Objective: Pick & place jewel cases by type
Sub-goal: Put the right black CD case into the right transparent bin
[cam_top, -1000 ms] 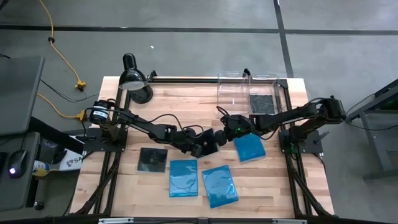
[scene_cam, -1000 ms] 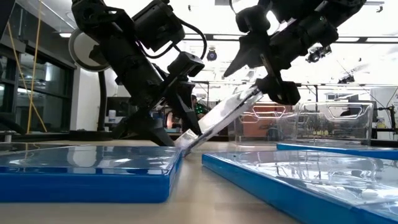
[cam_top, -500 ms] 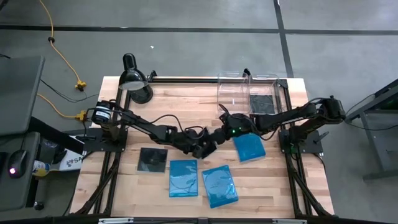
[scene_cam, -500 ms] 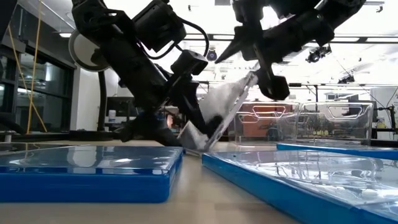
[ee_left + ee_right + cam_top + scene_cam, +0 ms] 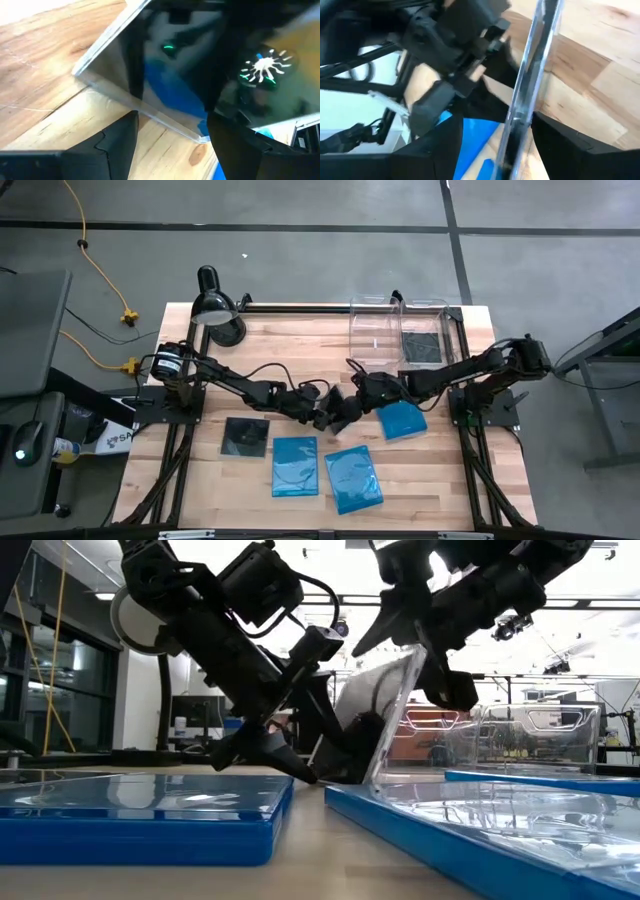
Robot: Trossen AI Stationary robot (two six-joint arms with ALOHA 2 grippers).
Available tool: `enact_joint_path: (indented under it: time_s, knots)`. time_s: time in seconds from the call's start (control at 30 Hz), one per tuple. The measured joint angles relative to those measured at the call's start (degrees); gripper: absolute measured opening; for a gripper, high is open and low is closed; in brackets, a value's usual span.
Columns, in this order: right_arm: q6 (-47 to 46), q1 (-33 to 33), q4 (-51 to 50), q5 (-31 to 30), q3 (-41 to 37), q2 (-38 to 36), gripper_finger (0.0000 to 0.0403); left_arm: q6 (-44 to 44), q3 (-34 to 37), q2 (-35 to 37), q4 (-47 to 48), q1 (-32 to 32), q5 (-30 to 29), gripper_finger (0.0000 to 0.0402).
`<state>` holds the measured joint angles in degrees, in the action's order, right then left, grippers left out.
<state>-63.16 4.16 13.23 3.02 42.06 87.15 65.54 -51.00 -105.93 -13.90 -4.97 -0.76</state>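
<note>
High view first: we see both arms meeting near the middle of the table (image 5: pixel 300 345), crowding that spot, while the wood near the lamp (image 5: pixel 215 305) and along the front right stays bare.

We count three blue cases. One (image 5: pixel 402 420) lies just beside the meeting point on the right arm's side; the other two (image 5: pixel 295 466) (image 5: pixel 352 477) lie side by side near the front edge, close together but apart. In the low view they fill the foreground, leaving a narrow strip of wood between them.

We count three black cases. One (image 5: pixel 246 435) lies flat toward the left front, apart from the blue pair. One (image 5: pixel 421 347) sits inside the right-hand bin (image 5: pixel 428 330); the second bin (image 5: pixel 374 328) stands touching it on its left side, and we see nothing in it.

The third black case (image 5: pixel 375 725) stands tilted steeply, lower edge on the table, between the two grippers. The right gripper (image 5: pixel 425 640) has its jaws open around the case's upper edge; its wrist view shows the case edge-on running down between the fingers. The left gripper (image 5: pixel 300 755) sits low against the case's underside near the table; its jaws are spread either side of the case's lower edge in its wrist view (image 5: pixel 170 130).
</note>
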Motion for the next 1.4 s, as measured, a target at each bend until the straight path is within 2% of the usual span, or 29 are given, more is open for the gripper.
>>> enact_joint_path:
  time_s: [0.17, 0.47, 0.87, 1.3, 1.4]
  knots:
    - [-1.11, 0.58, -0.96, -1.07, -0.02, 1.08, 0.0214, -0.81, 0.00, 0.04, 0.21, -0.01, 0.18, 0.0236]
    - [-1.03, 0.51, -1.92, -1.17, -0.02, 1.14, 0.0153, -4.40, 0.01, 0.13, 0.51, -0.03, 0.64, 0.0236]
    - [-0.87, 0.47, -2.90, -1.16, -0.07, 1.14, 0.0104, -7.53, 0.02, 0.24, 0.54, -0.05, 1.58, 0.0236]
    - [0.71, 0.45, -3.57, -1.01, -0.13, 0.93, 0.0013, -10.91, 0.02, 0.36, 0.52, -0.14, 3.60, 0.0236]
    - [1.72, 0.43, -3.68, -0.43, -0.17, 0.59, 0.0005, -12.76, 0.15, 1.79, 1.51, -0.10, 3.50, 0.0236]
